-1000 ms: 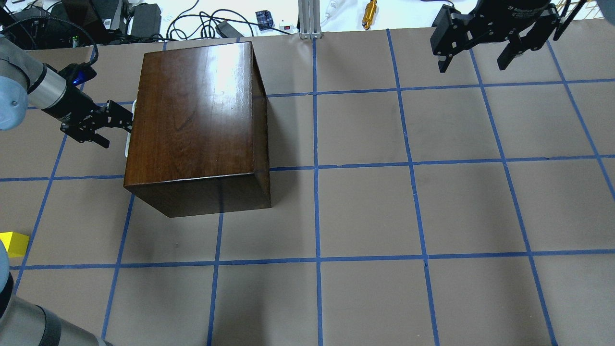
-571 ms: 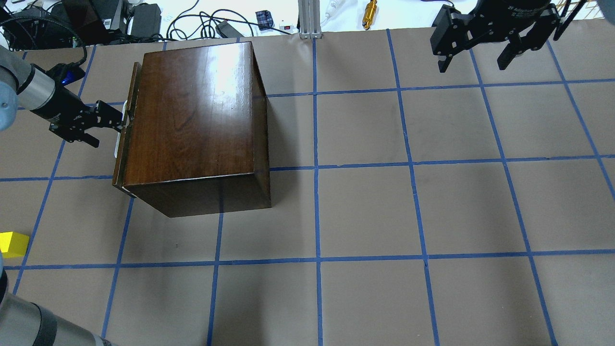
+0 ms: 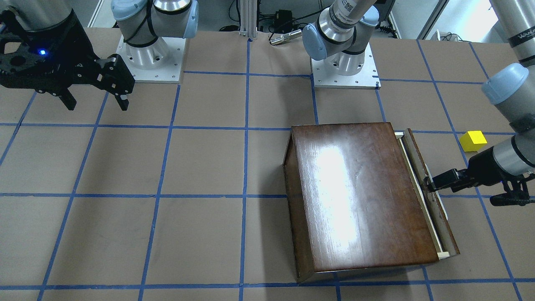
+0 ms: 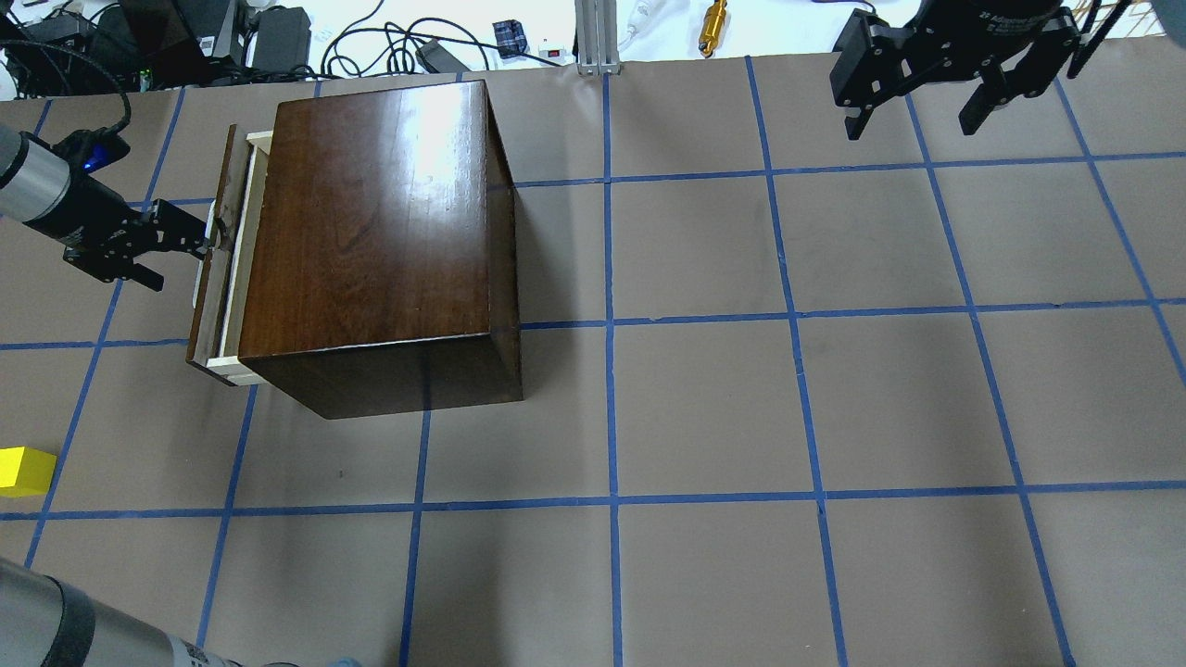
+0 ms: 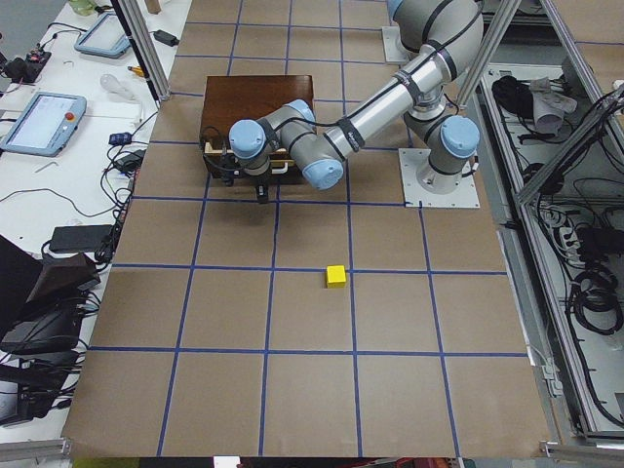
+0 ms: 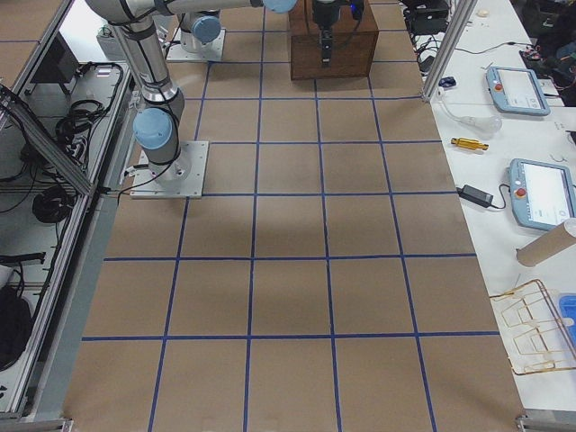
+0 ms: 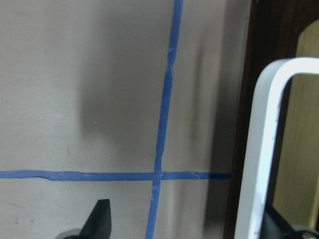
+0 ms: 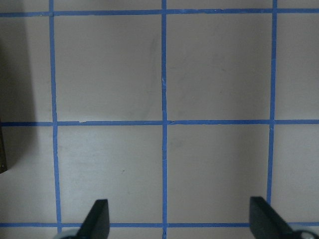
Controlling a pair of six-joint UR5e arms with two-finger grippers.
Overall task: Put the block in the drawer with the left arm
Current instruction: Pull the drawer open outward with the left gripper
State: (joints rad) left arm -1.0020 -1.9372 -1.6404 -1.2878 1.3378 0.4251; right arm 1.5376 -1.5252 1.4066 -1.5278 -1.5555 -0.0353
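Note:
The glossy dark brown box (image 4: 371, 222) stands on the table's left half. Its drawer (image 4: 225, 269) is slid out a little, showing a strip of pale wood behind the dark front panel (image 3: 428, 184). My left gripper (image 4: 178, 262) is open. One finger is hooked behind the drawer's white handle (image 7: 264, 149), the other is out over the table. The yellow block (image 4: 23, 468) lies on the table at the near left edge, apart from the box; it also shows in the front view (image 3: 473, 140). My right gripper (image 4: 917, 116) is open and empty, high at the far right.
Cables, power bricks and a brass part (image 4: 712, 26) lie beyond the table's far edge, with an aluminium post (image 4: 593, 37) at its middle. The two arm bases (image 3: 150, 54) (image 3: 345, 62) stand at the robot's side. Blue tape lines grid the brown table.
The drawer has slid out to the left from the shut box, showing its pale wood. My left gripper has moved left with the handle. The right arm and block have not moved.

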